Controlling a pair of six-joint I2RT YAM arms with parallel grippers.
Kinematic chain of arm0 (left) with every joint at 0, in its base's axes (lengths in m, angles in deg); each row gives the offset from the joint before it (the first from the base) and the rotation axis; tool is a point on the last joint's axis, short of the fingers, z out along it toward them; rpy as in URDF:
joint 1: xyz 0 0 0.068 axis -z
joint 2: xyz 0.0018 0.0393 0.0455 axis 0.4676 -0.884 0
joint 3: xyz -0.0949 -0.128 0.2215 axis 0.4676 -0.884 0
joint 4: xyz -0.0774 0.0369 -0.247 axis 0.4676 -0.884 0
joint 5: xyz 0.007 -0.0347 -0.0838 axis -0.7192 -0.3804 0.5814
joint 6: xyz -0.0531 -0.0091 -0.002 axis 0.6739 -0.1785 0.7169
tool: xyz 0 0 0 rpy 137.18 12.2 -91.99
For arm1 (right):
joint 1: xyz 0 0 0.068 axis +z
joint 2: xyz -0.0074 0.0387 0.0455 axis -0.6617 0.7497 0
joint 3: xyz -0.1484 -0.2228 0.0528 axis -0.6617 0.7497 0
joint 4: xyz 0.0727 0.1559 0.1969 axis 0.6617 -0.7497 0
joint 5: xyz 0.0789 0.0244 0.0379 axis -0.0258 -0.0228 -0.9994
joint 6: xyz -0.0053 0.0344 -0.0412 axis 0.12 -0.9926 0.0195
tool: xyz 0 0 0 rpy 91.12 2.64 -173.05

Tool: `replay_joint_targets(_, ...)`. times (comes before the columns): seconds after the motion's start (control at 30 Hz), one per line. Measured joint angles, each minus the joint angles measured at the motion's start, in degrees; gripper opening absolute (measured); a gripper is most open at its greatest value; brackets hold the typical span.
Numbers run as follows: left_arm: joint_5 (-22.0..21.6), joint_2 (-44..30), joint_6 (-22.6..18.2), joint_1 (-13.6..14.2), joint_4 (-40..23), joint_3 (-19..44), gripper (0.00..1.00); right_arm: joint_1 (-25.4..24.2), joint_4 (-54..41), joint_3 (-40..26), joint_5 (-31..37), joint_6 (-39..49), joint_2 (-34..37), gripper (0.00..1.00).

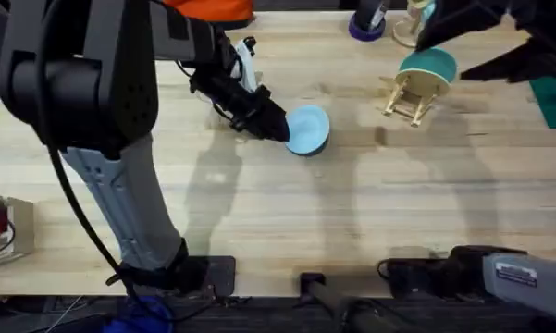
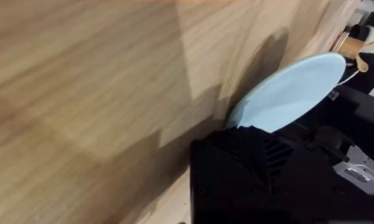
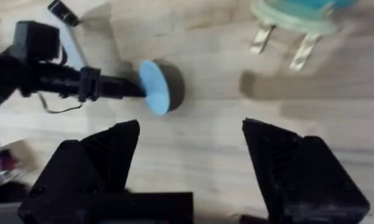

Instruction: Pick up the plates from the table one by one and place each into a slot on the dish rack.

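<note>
Left gripper (image 1: 279, 127) was clamped on the pale sky-blue round plate (image 1: 308, 129), tilted off the light wooden table (image 1: 259, 203); judged mid-pickup, needing carriage to the pale slatted dish rack (image 1: 409, 97). Right gripper (image 3: 190, 155) gaped empty.

Sky-blue plate (image 1: 307, 129) tilted on table (image 1: 259, 203) (teal plate (image 1: 428, 68) racked).

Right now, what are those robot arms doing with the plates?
The left claw is shut on the pale sky-blue round plate, holding it tilted at the light wood table. A darker teal round plate already stands in the small pale wooden dish rack. The right claw hangs open above the table.
</note>
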Motion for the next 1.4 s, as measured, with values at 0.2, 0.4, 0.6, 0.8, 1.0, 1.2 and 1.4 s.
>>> replay_joint_targets(0.2,0.0,0.0,0.0,0.0,0.0,0.0,0.043,0.3,-0.2,0.3,-5.6,-4.2,2.4,0.995)
replay_joint_targets(0.4,0.0,0.0,0.0,0.0,0.0,0.0,0.043,3.0,0.5,1.4,-7.5,-6.2,2.4,0.995)
replay_joint_targets(0.6,0.0,0.0,0.0,0.0,0.0,0.0,0.043,6.6,4.7,4.1,-8.0,-7.6,2.4,0.995)
replay_joint_targets(0.8,0.0,0.0,0.0,0.0,0.0,0.0,0.043,11.3,14.5,13.5,-8.7,-11.8,2.4,0.993)
replay_joint_targets(1.0,0.0,0.0,0.0,0.0,0.0,0.0,0.043,16.9,23.7,22.0,-9.1,-16.1,2.5,0.994)
replay_joint_targets(1.2,0.0,0.0,0.0,0.0,0.0,0.0,0.043,20.7,29.8,26.5,-8.7,-19.3,2.5,0.993)
replay_joint_targets(1.4,0.0,0.0,0.0,0.0,0.0,0.0,0.043,21.2,31.5,29.9,-6.1,-21.7,2.5,0.993)
